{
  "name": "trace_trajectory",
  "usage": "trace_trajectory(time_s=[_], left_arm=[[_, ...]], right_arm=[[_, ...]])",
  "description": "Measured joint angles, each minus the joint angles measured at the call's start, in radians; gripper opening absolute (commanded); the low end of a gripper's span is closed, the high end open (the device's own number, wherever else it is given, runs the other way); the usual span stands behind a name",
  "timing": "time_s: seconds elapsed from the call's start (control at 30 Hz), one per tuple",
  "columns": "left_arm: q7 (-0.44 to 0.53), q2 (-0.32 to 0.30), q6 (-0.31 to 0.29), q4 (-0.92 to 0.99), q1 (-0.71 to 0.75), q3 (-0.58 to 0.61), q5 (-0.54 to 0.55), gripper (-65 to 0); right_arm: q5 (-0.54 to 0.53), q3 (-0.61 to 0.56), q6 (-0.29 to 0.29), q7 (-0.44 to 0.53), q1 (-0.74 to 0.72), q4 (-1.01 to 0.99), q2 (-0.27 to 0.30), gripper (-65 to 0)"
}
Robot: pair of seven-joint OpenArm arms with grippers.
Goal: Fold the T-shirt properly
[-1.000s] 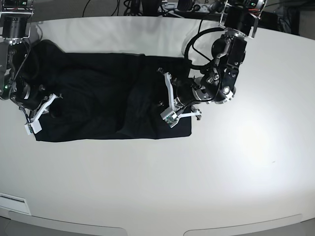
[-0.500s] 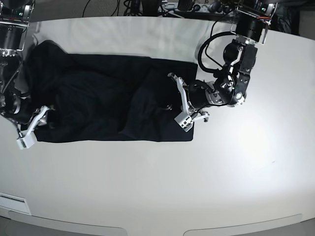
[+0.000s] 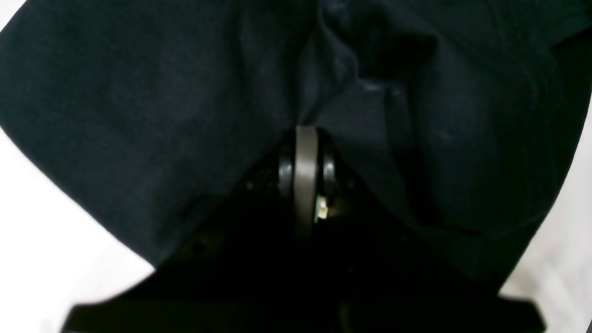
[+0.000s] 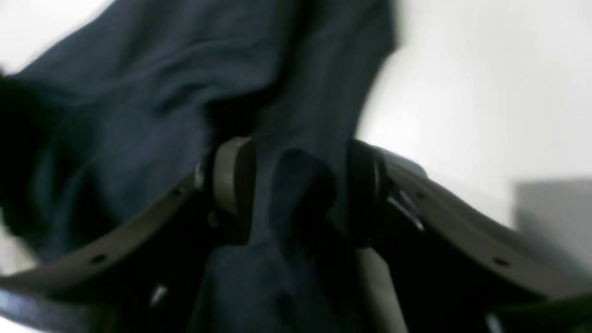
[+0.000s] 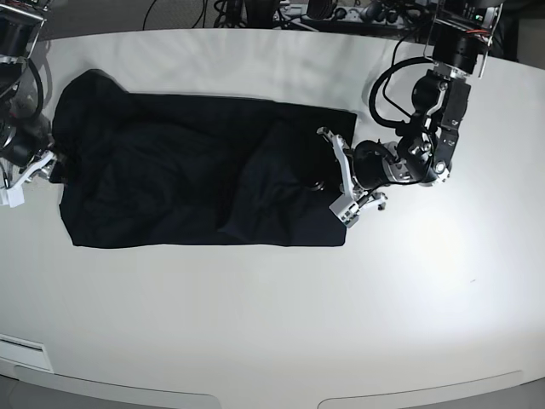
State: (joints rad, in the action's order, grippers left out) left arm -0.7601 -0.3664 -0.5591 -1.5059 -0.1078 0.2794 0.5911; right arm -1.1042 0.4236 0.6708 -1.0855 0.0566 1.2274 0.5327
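Observation:
The black T-shirt lies spread lengthwise on the white table, with wrinkles and a raised fold near its middle. My left gripper is at the shirt's right end. In the left wrist view the left gripper has its pads pressed together, shut on the T-shirt. My right gripper is at the shirt's left edge. In the blurred right wrist view the right gripper is part open at the edge of the T-shirt.
Cables and equipment sit beyond the table's back edge. White table surface extends in front of the shirt to the curved front edge and to the right of the left arm.
Both grippers have moved apart, the left one toward the base view's right and the right one toward its left. The shirt's right end has been drawn out and the shirt lies longer and flatter.

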Motion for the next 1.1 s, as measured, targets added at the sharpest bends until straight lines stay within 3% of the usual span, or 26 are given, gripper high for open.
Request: trace_trajectory(time_s=[0.07,0.2,0.33,0.4,0.47,0.5,0.63,0.8,0.97,1.03,1.1], left_arm=[[-0.001,0.000,0.001,0.000,0.000,0.000,0.005,-65.0],[-0.013,0.000,0.002,0.000,-0.001,0.000,0.023,-65.0],[-0.018,0.000,0.002,0.000,0.000,-0.004,0.027,-65.0],[-0.018,0.000,0.002,0.000,0.000,-0.004,0.027,-65.0],[-0.018,0.000,0.002,0.000,0.000,-0.004,0.027,-65.0],[-0.018,0.000,0.002,0.000,0.000,-0.004,0.027,-65.0],[-0.025,-0.002,-0.021,0.000,-0.005,-0.004,0.038,-65.0],[-0.133,0.000,-0.025,-0.023,-0.022,-0.025,0.134,-65.0],[-0.293,-0.015,-0.061,-0.071,-0.043,-0.122,0.264,-39.6],[-0.301,-0.018,-0.068,-0.098,-0.063,-0.172,0.361,-35.0],[-0.292,-0.013,-0.071,-0.107,-0.084,-0.214,0.413,-35.1]], right_arm=[[-0.042,0.000,0.039,-0.043,0.004,0.002,-0.037,-31.6],[-0.084,-0.003,0.042,-0.043,-0.006,0.004,-0.124,-31.6],[-0.117,-0.003,0.041,-0.045,-0.004,0.004,-0.153,-32.6],[-0.116,-0.003,0.039,-0.047,-0.007,0.003,-0.159,-41.7],[-0.075,-0.004,0.042,-0.067,-0.010,0.004,-0.156,-59.7],[-0.076,-0.006,0.044,-0.077,-0.010,0.004,-0.150,-65.0],[-0.082,-0.013,0.036,-0.099,-0.026,0.004,-0.115,-65.0],[0.007,-0.022,0.029,-0.115,-0.048,0.081,-0.010,-65.0],[0.079,-0.017,-0.001,-0.097,-0.046,0.154,0.100,-65.0],[0.100,-0.015,-0.023,-0.095,-0.045,0.180,0.127,-65.0],[0.119,-0.015,-0.054,-0.099,-0.045,0.220,0.142,-65.0]])
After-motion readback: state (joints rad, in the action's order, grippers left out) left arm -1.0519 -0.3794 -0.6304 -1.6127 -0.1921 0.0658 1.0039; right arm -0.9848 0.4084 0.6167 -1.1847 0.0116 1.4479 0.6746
